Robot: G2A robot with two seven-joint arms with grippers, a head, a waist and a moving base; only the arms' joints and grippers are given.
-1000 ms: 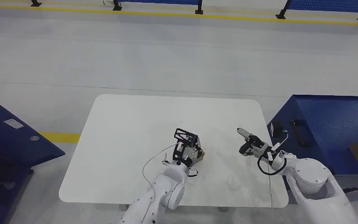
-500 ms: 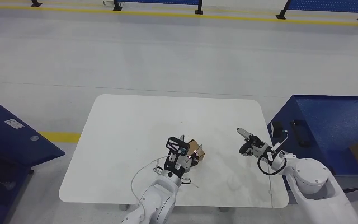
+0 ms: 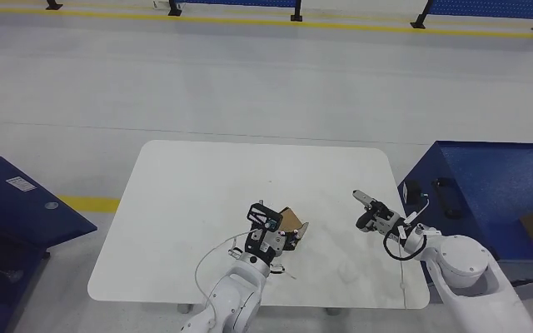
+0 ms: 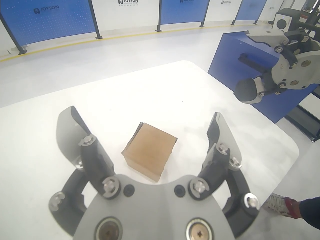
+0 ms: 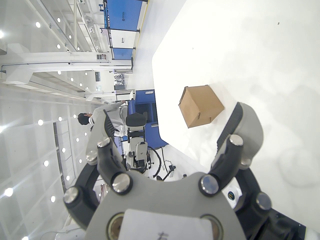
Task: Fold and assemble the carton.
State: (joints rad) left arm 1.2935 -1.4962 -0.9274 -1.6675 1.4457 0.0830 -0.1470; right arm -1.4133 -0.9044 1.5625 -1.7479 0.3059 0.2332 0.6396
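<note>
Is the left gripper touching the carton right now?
Apart. The left wrist view shows the left gripper open, with bare table between it and the carton on both sides.

White partition panels (image 4: 128, 1) beyond the far edge of the table (image 4: 155, 93) each carry a logo and a short word in dark letters; a blue panel (image 4: 46, 9) carries the same in dark letters. A white label (image 5: 162, 228) at the base of the right end effector (image 5: 172, 112) shows a dark character, cut off. A white sticker (image 3: 20, 185) on the blue bin (image 3: 33, 216) off the table's left edge is too small to read.
</note>
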